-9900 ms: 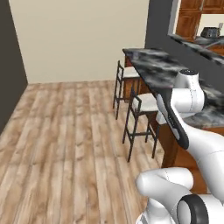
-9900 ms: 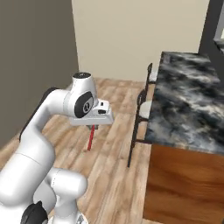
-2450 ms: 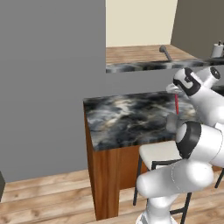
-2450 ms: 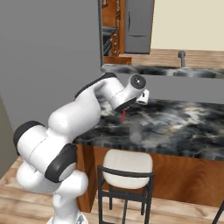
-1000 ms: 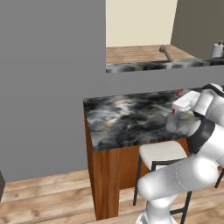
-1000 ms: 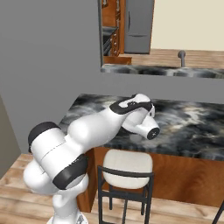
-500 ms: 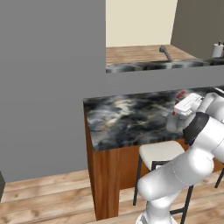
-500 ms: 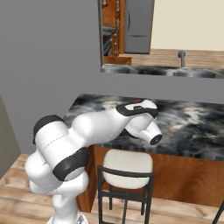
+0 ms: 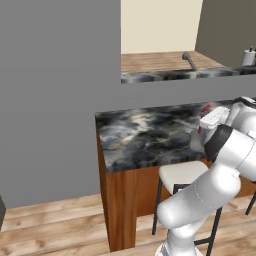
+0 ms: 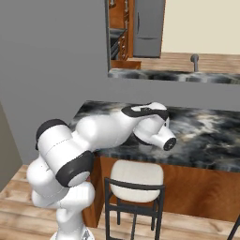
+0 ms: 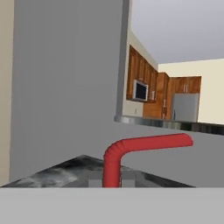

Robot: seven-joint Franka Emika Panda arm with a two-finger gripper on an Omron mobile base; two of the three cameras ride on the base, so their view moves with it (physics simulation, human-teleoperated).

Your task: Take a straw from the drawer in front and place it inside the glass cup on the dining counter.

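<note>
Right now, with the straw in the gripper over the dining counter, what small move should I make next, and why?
Probably ease the gripper straight down a little before letting go. It is shut on the red straw, which rises between its tips in the hand view, and it hangs low over the dining counter at the glass cup. I cannot tell whether the straw's lower end is inside the cup.

A rendered home kitchen with an open dining area: a marbled dining counter (image 9: 145, 135) with a brown wood side stands over a white-seated bar stool (image 10: 135, 176) on plank flooring. Behind a grey half-wall, a second marbled worktop (image 10: 164, 75) carries a faucet (image 10: 194, 60). Wooden cabinets (image 11: 146, 94), a built-in microwave (image 11: 140, 90) and a steel refrigerator (image 11: 184, 107) line the far wall.
</note>
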